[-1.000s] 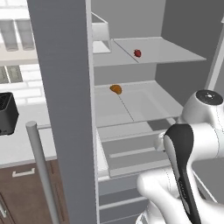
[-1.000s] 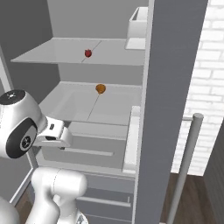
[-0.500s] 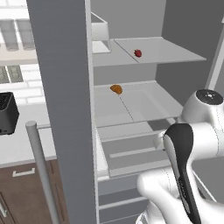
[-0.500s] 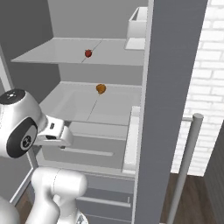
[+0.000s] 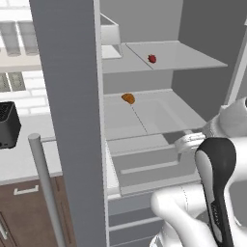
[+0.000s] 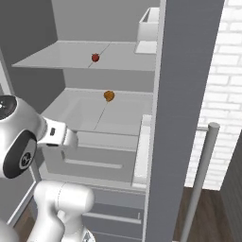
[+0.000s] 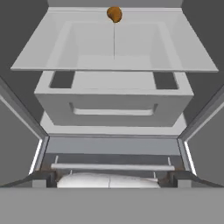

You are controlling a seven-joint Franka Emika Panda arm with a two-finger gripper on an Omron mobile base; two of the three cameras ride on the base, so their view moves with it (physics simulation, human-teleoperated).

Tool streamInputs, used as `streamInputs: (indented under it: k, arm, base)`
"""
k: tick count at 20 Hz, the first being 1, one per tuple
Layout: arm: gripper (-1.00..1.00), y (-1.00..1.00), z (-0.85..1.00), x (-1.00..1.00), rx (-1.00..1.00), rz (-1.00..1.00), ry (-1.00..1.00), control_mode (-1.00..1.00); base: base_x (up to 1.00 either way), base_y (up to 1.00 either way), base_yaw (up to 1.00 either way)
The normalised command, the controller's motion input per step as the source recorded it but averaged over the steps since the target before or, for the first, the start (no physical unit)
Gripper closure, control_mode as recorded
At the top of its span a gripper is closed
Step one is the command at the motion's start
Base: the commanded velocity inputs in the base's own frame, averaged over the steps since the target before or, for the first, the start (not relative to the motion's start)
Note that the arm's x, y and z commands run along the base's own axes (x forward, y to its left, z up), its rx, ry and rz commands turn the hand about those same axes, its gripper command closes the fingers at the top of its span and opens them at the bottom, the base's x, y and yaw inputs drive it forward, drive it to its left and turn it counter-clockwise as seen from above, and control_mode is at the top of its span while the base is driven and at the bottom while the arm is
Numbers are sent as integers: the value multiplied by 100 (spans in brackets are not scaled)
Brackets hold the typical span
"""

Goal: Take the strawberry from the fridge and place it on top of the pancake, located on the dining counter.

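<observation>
Grey fridge [image 6: 189,94] interior ahead of me, doors swung wide, pale shelves stepping down to a pulled-out drawer [image 7: 113,103]. I've got the strawberry [image 5: 152,59] on the upper shelf [image 5: 183,55], a tiny red dot sitting alone near the middle of that slab; from the right base camera it's there too [image 6: 95,57], just left of the shelf's centre seam. One shelf down sits the orange-brown lump [image 5: 128,98], toward the back of the lower shelf [image 6: 127,113], and I see it at the top of my hand camera [image 7: 114,14].

My gripper [image 7: 111,177] is higher than the drawer, looking down at it and the lower shelf, and the strawberry is well above it, up past the lump's shelf, and deeper into the fridge. Nothing between the fingers; they stand apart at full spread, one dark finger tip [image 7: 41,178] at each bottom corner of the hand view. From the left base camera I can make out the white hand's end by the drawer's right corner, arm elbow dark in front.

Off to the left, a black toaster [image 5: 8,124] sits on a white counter [image 5: 29,154] beside the open door, with its long bar handle [image 5: 46,188] standing upright. Up on the top shelf's far side there's a white bin [image 6: 149,26].
</observation>
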Motion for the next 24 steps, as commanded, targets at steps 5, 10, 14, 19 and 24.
streamInputs:
  k: [5,10,14,19,24]
  arm:
    - [-100,0,51,0,0,0,-21,-100]
    - [-100,0,49,1,0,0,-11,-100]
    - [-100,0,51,10,0,0,-7,-100]
    - [-100,0,43,4,0,0,-7,-100]
    - [-100,0,47,1,0,0,-13,-100]
  base:
    - [0,0,0]
    - [0,0,0]
    - [0,0,0]
    - [0,0,0]
    - [0,0,0]
